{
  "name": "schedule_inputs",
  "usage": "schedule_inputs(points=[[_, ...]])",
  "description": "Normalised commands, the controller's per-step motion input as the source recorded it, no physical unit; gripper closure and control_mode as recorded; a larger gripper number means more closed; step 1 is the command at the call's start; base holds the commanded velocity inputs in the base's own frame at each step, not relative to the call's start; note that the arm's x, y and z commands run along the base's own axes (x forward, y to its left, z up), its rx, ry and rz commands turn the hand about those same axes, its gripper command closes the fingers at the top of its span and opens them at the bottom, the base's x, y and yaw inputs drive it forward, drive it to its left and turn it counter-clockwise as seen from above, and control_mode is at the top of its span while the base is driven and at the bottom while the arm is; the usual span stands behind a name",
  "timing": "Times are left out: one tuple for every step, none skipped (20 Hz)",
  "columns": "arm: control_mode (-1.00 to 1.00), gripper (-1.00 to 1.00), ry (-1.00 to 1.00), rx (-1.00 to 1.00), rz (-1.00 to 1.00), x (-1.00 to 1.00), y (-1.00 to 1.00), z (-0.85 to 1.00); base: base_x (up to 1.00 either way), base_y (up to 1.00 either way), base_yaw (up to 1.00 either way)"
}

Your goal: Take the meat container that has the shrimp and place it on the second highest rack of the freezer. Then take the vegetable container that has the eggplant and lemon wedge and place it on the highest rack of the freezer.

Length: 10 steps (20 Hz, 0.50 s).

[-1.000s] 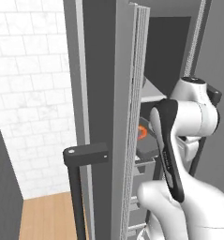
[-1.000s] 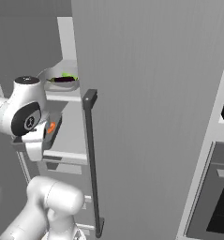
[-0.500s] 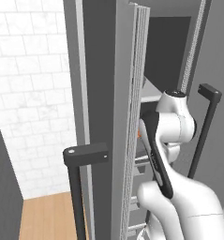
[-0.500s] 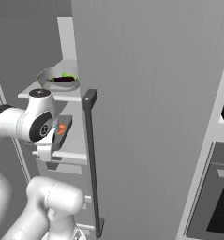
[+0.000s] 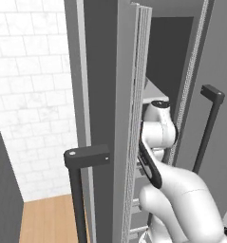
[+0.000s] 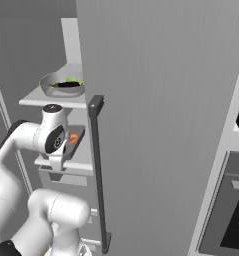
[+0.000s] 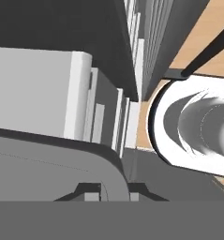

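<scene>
The vegetable container [image 6: 62, 84], with the eggplant [image 6: 67, 85] and lemon wedge [image 6: 72, 79] in it, sits on the highest rack [image 6: 47, 100] of the freezer [image 6: 156, 105]. On the shelf below, beside the door's edge, the meat container [image 6: 74, 141] holds the shrimp [image 6: 74, 138]. The arm has dropped lower in that narrow gap since a second ago, and the end effector [image 7: 114, 193] is open and empty.

Arm [image 5: 157, 128] reaches inside, seemingly, freezer [image 5: 110, 95]

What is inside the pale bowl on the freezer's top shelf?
The vegetable container holds the dark eggplant with the green lemon wedge behind it. Its rim hides the bottom, so anything lower is unseen.
</scene>
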Motion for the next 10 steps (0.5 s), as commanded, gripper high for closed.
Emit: schedule_inputs(points=[[-1.00,1.00,0.00,0.00,-0.05,0.56,0.09,-0.56,0.00,0.00,0.00],[-1.00,1.00,0.00,0.00,-0.05,0.59,0.06,-0.56,0.00,0.00,0.00],[-1.00,1.00,0.00,0.00,-0.05,0.61,0.04,-0.54,0.00,0.00,0.00],[-1.00,1.00,0.01,0.00,-0.05,0.64,0.01,-0.51,0.00,0.00,0.00],[-1.00,1.00,0.01,0.00,-0.05,0.65,0.01,-0.49,0.00,0.00,0.00],[-1.00,1.00,0.02,0.00,-0.05,0.68,0.00,-0.46,0.00,0.00,0.00],[-1.00,1.00,0.02,0.00,-0.05,0.69,0.01,-0.46,0.00,0.00,0.00],[-1.00,1.00,0.02,0.00,-0.05,0.71,0.04,-0.49,0.00,0.00,0.00],[-1.00,1.00,0.02,0.00,-0.05,0.71,0.06,-0.47,0.00,0.00,0.00],[-1.00,1.00,0.02,0.00,-0.04,0.69,0.07,-0.49,0.00,0.00,0.00]])
